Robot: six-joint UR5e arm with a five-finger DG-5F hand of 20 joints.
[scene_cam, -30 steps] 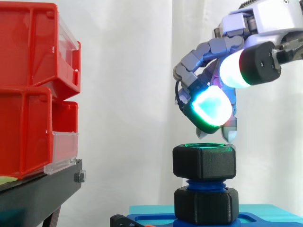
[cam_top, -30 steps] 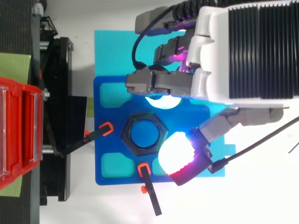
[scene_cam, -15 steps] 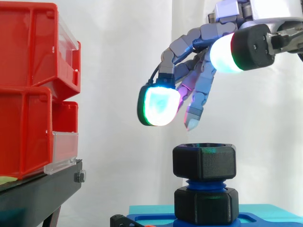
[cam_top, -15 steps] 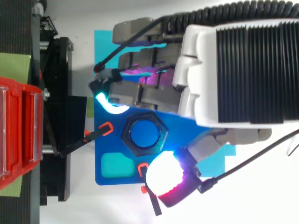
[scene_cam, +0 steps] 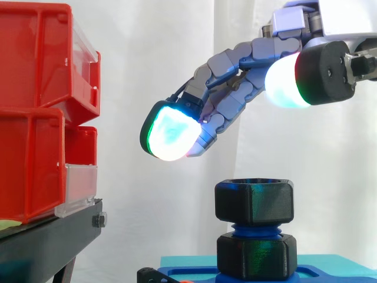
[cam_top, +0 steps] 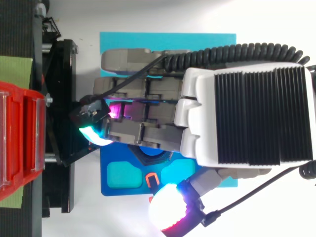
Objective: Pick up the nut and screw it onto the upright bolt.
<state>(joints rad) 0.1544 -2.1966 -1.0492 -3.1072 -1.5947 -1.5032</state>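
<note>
Black nut [scene_cam: 254,202] tops the blue bolt [scene_cam: 254,228], open air beneath the hand's [cam_top: 247,118] outstretched, empty fingers [scene_cam: 225,59].

Hovers above the nut [scene_cam: 254,203] with the hand [cam_top: 247,118] spread, fingers [scene_cam: 227,106] stretched nearly straight, thumb [scene_cam: 285,82] held apart, holding nothing.

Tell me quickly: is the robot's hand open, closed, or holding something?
Hand: open, fingers stretched out, holding nothing, above the nut.
</note>
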